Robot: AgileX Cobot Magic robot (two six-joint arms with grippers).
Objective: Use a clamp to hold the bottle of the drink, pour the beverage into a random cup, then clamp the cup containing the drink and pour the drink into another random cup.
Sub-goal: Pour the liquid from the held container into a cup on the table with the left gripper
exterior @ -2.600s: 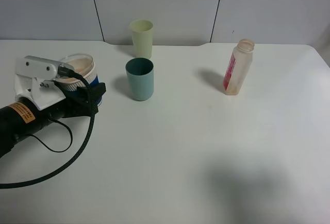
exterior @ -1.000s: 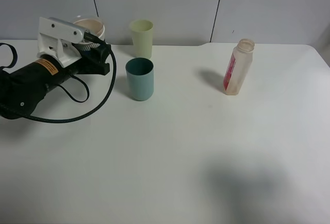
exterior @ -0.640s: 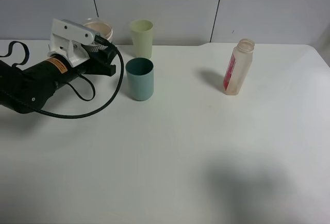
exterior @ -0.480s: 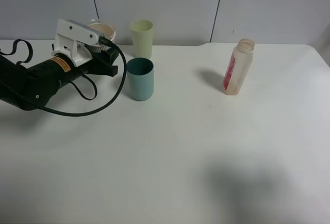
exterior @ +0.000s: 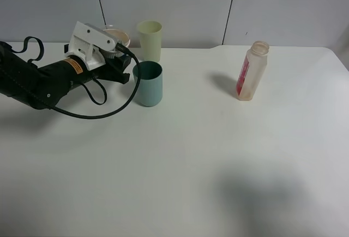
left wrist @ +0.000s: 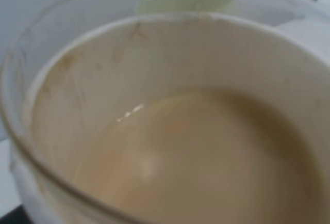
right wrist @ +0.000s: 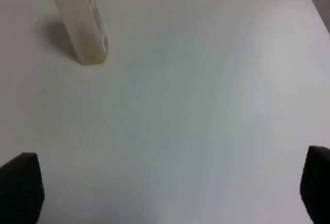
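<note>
While my left hand [exterior: 112,55] is clamped on the cup [exterior: 116,34], raised just left of the teal cup [exterior: 148,84] and a little above its rim, the tan drink lies deep inside. If I tip before the lip clears that rim, I judge it spills on the table [exterior: 191,166]. The cable [exterior: 109,112], close against the teal cup, could knock it. The yellow cup [exterior: 150,40] stands just behind the teal cup, the bottle [exterior: 251,73] well right. My right hand [right wrist: 167,188] gapes, holding nothing.

Bright even light; soft shadow beside bottle [exterior: 251,73]; left wrist view blurred.
</note>
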